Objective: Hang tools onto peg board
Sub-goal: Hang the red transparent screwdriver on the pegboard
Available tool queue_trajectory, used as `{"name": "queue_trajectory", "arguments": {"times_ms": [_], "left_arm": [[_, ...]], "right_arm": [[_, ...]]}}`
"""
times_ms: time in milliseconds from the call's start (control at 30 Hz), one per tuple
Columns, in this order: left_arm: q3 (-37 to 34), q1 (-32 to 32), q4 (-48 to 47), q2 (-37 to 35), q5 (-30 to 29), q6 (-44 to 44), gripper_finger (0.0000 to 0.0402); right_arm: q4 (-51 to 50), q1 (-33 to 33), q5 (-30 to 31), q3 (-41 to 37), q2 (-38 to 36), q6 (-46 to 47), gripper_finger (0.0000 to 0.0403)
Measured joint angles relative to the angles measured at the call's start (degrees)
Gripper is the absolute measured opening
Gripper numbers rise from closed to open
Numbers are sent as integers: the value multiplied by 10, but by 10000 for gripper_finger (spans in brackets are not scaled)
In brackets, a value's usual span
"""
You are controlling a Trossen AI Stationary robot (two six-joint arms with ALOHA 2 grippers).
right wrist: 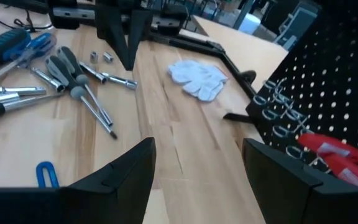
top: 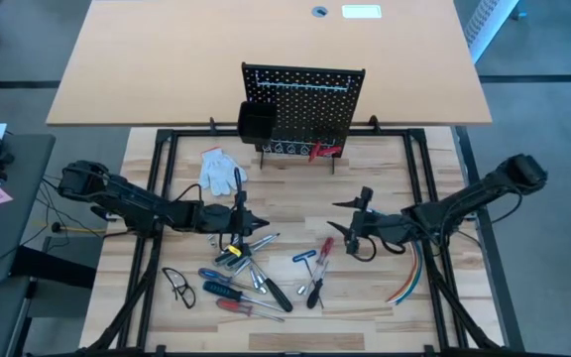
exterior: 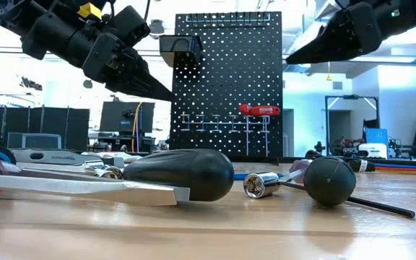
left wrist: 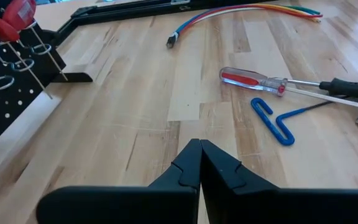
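The small upright black perforated metal peg board point(top: 305, 104) stands at the far edge of the wooden table point(top: 295, 322), its face turned toward the arms, with a black bin point(top: 258, 121) fixed to its left part. One red-handled tool point(exterior: 260, 110) already hangs low on the board, long axis lying level along a row of hooks.

The remaining tools lie flat in a loose spread on the near half of the table. A clear red-handled screwdriver point(left wrist: 253, 79) lies with its steel shaft running toward a black-handled driver point(left wrist: 350, 89). A blue T-handle key point(left wrist: 273, 119) rests just beside the red-handled screwdriver, apart from it. A black bulb-handled screwdriver point(exterior: 183, 174) lies on its side, shaft pointing left in the low view, with a silver socket bit point(exterior: 260, 184) near it.

The left gripper point(left wrist: 199, 149) hovers above bare table, fingers pressed fully together, holding nothing. The right gripper point(right wrist: 197, 162) also hangs clear of the table, its fingers spread wide and empty, facing the left gripper. A white glove point(top: 220, 168) lies between board and tools.
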Motion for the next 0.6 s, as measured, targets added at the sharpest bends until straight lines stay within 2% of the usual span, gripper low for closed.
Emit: {"name": "queue_trajectory", "arguments": {"times_ms": [233,433,600], "left_arm": [[0,0,0,0,-1,-1,0],[0,0,1,0,-1,-1,0],[0,0,1,0,-2,-1,0]], "right_arm": [[-2,-5,-3,0,6,18,249],[8,-6,-87,0,44,9,249],[42,-18,-104,-1,84,4,249]]}}
